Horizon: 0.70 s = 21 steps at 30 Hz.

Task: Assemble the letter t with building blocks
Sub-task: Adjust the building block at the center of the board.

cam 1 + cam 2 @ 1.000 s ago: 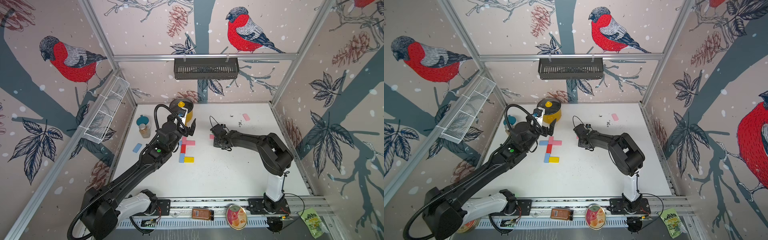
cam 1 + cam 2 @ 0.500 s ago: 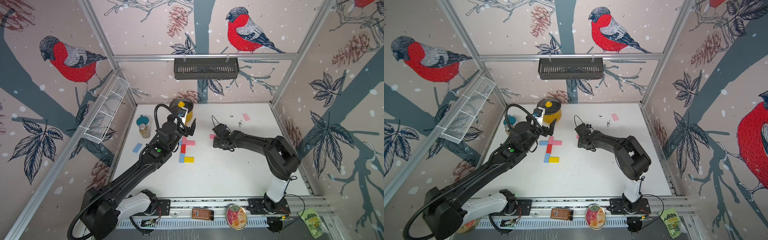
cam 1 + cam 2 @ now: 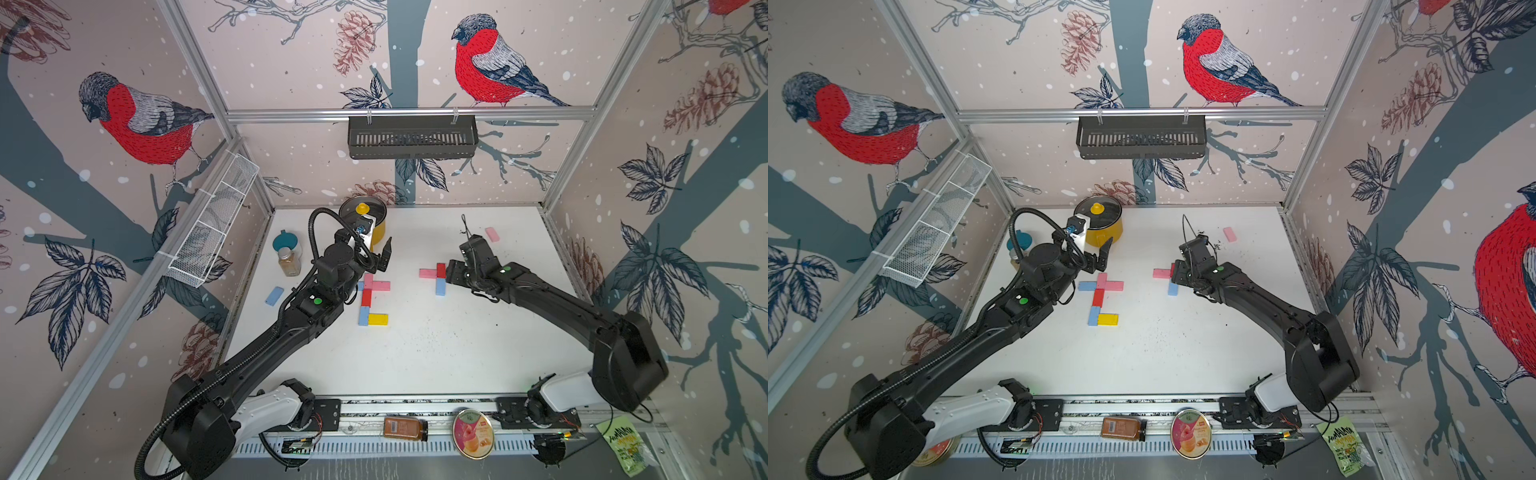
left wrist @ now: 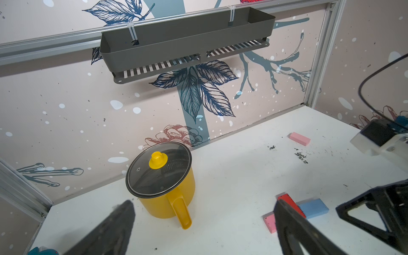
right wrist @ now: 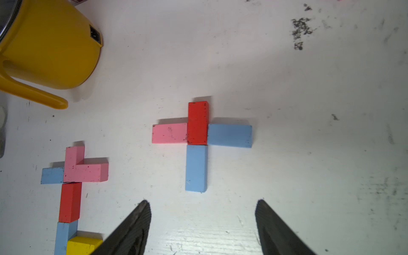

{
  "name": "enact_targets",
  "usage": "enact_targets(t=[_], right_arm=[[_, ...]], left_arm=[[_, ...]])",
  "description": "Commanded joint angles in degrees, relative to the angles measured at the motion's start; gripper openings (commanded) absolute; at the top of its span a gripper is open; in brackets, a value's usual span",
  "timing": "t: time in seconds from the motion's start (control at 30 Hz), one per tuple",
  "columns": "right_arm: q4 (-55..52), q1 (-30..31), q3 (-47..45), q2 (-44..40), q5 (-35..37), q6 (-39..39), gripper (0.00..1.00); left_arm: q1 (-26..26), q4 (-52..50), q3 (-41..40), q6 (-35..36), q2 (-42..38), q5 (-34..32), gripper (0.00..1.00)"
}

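Two groups of building blocks lie flat on the white table (image 3: 415,353). The right one is a cross of a red block (image 5: 198,122), a pink block (image 5: 169,133) and two light blue blocks (image 5: 229,135). My right gripper (image 5: 202,202) stands open and empty just short of its lower blue block (image 5: 196,169). In a top view this gripper (image 3: 452,274) covers the cross's right side. The left group (image 3: 368,293) has pink, blue and red blocks and a yellow block (image 3: 377,319). My left gripper (image 3: 383,257) hovers open and empty above its far end.
A yellow pot (image 3: 368,220) with a glass lid stands at the back, beside a small jar (image 3: 289,262) and a teal lid (image 3: 285,241). A loose pink block (image 3: 492,234) lies back right, a loose blue block (image 3: 274,295) at the left. A dark shelf (image 3: 411,137) hangs on the back wall.
My right gripper's jaws have opened and it has drawn back a little from the right cross, its elbow swinging right. The left arm has not moved.
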Motion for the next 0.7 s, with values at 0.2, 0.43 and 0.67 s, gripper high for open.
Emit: enact_targets(t=[0.2, 0.43, 0.67], right_arm=[[3.9, -12.7, -6.8, -1.7, -9.0, -5.6, 0.37], [9.5, -16.8, -6.0, 6.0, -13.2, -9.1, 0.14], [11.2, -16.8, -1.2, 15.2, -14.0, -10.5, 0.10]], left_arm=[[-0.2, 1.9, 0.4, 0.4, -0.1, 0.6, 0.98], [-0.3, 1.9, 0.3, 0.6, 0.2, 0.4, 0.98], [-0.3, 1.9, 0.3, 0.6, 0.5, 0.2, 0.98]])
